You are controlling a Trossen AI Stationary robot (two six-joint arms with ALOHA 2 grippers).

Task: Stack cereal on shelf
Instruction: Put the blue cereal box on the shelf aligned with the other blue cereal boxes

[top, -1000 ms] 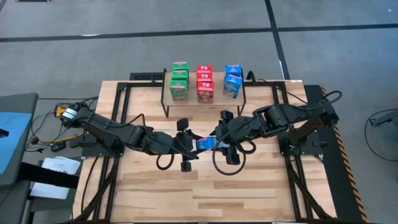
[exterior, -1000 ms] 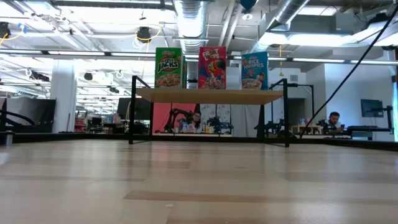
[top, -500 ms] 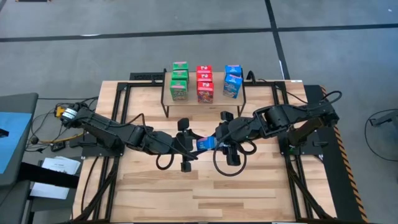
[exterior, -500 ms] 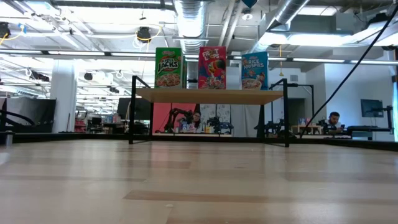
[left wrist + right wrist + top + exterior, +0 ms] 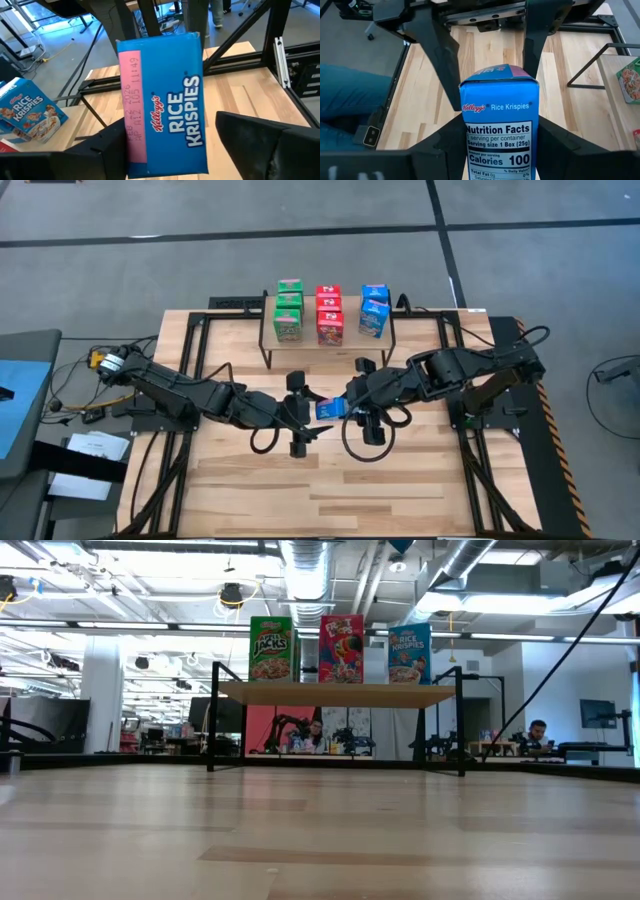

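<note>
A blue Rice Krispies cereal box (image 5: pixel 330 409) hangs in the air over the table's middle, between my two grippers. My right gripper (image 5: pixel 345 408) reaches in from the right and is shut on it (image 5: pixel 500 150). From the left, my left gripper (image 5: pixel 314 414) stands open around the box's other end (image 5: pixel 165 150), with a gap showing at one finger (image 5: pixel 250 140). The shelf (image 5: pixel 352 330) stands at the table's far side, bearing rows of green (image 5: pixel 288 310), red (image 5: pixel 329 315) and blue (image 5: pixel 374 310) cereal boxes on their bottoms. My right gripper pinches the box between its two fingers, on the two faces beside the Nutrition Facts panel (image 5: pixel 470 145). The fingers come from the table's right, slanting down. The box is lifted clear of the table. My left gripper has one finger clear of the box; whether its other finger (image 5: pixel 107 150) touches, I cannot tell.
The shelf's black legs (image 5: pixel 212 720) stand on the wooden tabletop (image 5: pixel 320 830). In the low view the green (image 5: pixel 270 648), red (image 5: pixel 342 648) and blue (image 5: pixel 409 652) boxes stand upright on the shelf. Cables and a blue-topped stand (image 5: pixel 20 400) lie off the table's left.
Neither arm has moved, and the blue box has stayed in the air between the two grippers.
</note>
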